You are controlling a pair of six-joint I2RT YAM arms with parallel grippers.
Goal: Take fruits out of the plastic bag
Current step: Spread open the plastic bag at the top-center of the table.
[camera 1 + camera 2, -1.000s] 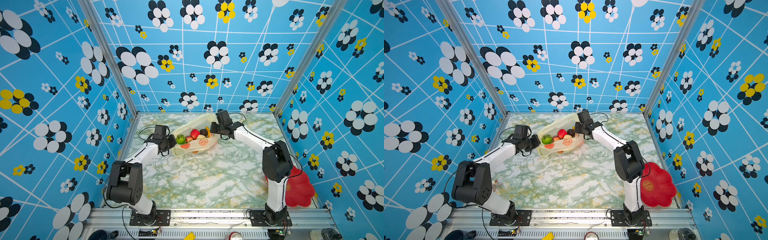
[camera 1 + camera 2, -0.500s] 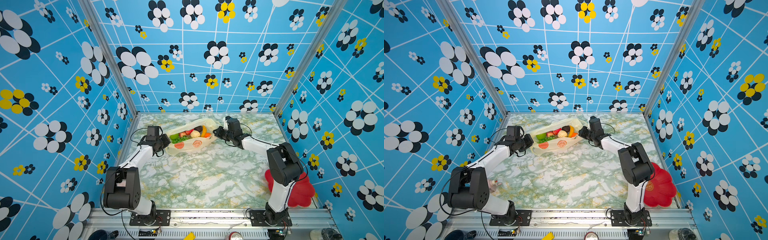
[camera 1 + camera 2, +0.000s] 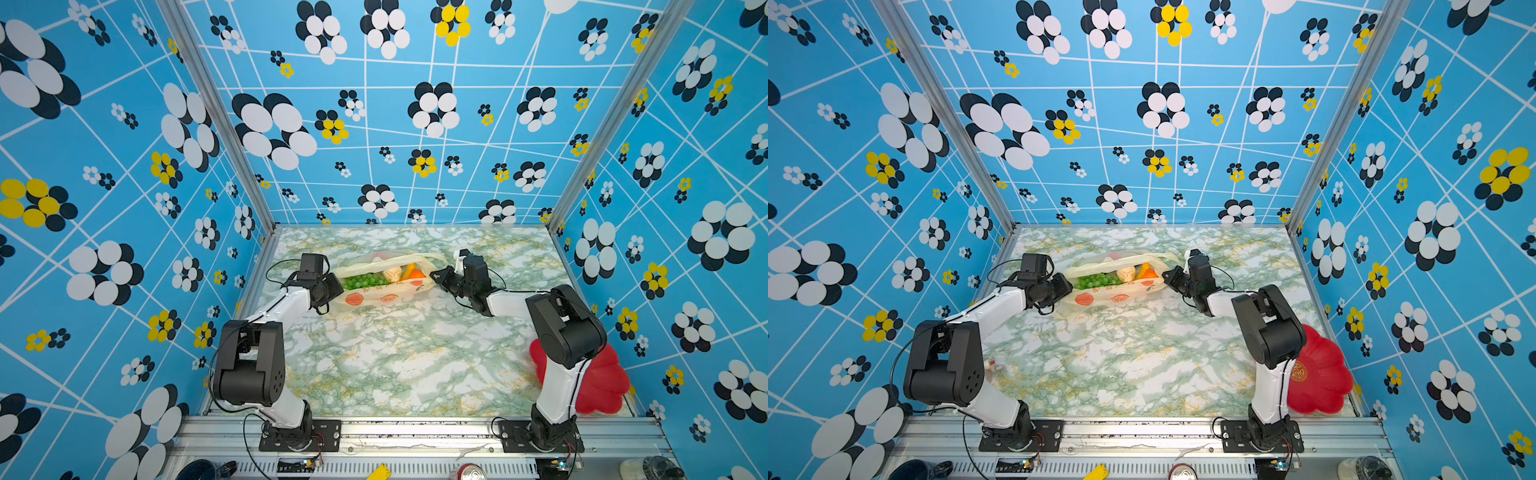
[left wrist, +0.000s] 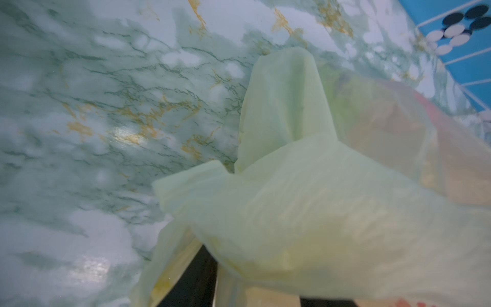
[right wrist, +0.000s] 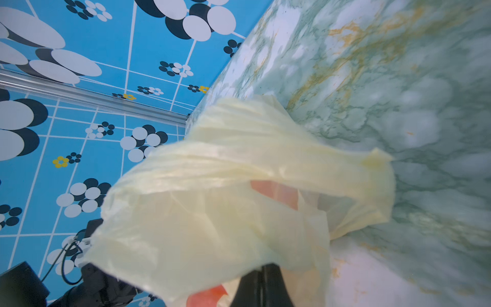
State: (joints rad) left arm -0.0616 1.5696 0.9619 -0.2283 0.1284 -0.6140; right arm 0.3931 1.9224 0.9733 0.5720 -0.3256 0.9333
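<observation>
Bag: The plastic bag lies stretched lengthways near the far edge of the worktop, about midway between its side edges, with its mouth gaping upward.
Fruits: The fruits that show sit inside the mouth: a green grape bunch toward the left end, a cream piece in the middle and an orange piece toward the right end.
Left gripper: The left gripper sits at the bag's left end. In its wrist view the dark fingers stand parted, with film draped loosely over them and nothing pinched.
Right gripper: The right gripper is clenched on the handle film at the bag's right end.
Risk, one-sided hold: With only one end pinned, a pull from the right arm would likely drag the whole bag along the worktop or fold the mouth shut over the fruits.
Risk, clinging film: The thin film may cling to the left fingers and ride up with them, tipping the load.
Risk, spill: Round pieces could roll out toward the far edge, beyond easy reach.
Plate: The red plate waits at the near right corner, well apart from the bag and partly behind the right arm, a long carry for any fruit.
</observation>
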